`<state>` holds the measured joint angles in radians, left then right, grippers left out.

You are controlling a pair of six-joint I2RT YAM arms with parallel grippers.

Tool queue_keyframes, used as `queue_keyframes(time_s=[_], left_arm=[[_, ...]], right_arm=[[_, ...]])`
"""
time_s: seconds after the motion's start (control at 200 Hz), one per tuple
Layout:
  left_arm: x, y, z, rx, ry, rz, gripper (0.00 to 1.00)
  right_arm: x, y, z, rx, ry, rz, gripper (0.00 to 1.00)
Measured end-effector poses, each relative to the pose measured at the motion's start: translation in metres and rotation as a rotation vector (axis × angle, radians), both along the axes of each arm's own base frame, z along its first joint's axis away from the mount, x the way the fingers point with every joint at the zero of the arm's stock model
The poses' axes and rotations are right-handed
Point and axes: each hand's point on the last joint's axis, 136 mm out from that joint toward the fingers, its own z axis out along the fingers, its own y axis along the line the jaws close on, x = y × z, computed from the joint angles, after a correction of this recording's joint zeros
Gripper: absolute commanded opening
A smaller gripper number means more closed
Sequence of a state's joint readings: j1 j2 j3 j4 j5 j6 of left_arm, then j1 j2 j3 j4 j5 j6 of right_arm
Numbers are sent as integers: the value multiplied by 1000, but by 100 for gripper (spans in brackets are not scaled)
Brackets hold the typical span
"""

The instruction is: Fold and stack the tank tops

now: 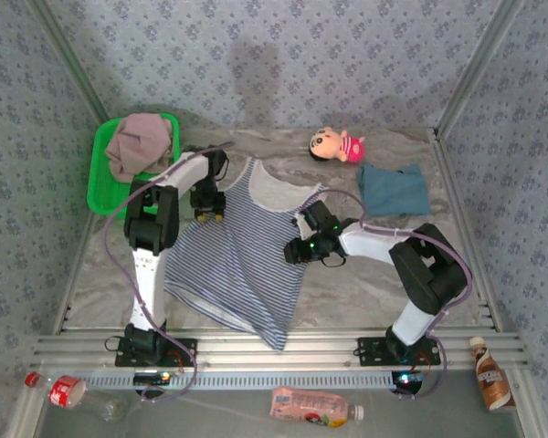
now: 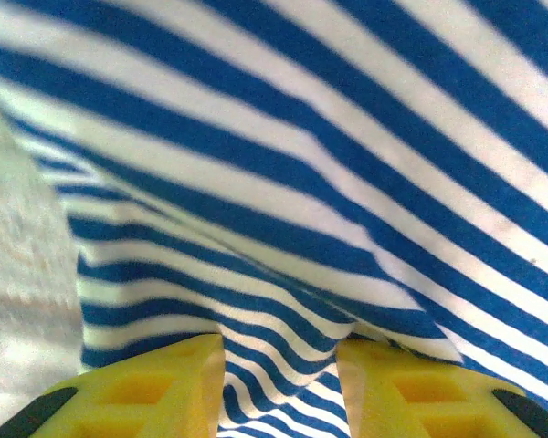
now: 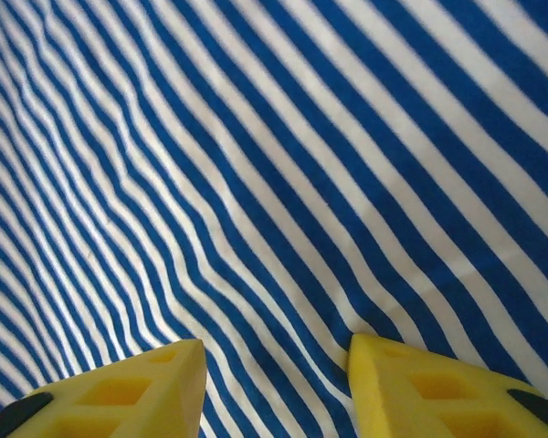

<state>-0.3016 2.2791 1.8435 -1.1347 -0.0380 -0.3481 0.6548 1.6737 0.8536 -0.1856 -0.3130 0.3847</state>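
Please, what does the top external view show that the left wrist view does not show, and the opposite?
The top external view adds the layout: a mauve-pink cloth top heaped in a green plastic tray, a teal-blue cloth top at far right, a small pink plush doll. The left wrist view adds close detail: the left gripper, its yellow jaws apart, a pucker of cloth rising between them. Both show the navy-and-white striped tank top on the marbled grey table.
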Motion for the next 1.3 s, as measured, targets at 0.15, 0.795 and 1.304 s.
queue_keyframes(time_s=[0.15, 0.795, 1.304], left_arm=[[33, -14, 3, -2, -57, -97, 40], [-42, -13, 47, 37, -100, -64, 42], [-96, 54, -2, 48, -17, 190, 31]], right_arm=[[-29, 27, 3, 7, 29, 77, 49], [133, -50, 53, -59, -201, 3, 50], [159, -96, 1, -129, -59, -86, 47]])
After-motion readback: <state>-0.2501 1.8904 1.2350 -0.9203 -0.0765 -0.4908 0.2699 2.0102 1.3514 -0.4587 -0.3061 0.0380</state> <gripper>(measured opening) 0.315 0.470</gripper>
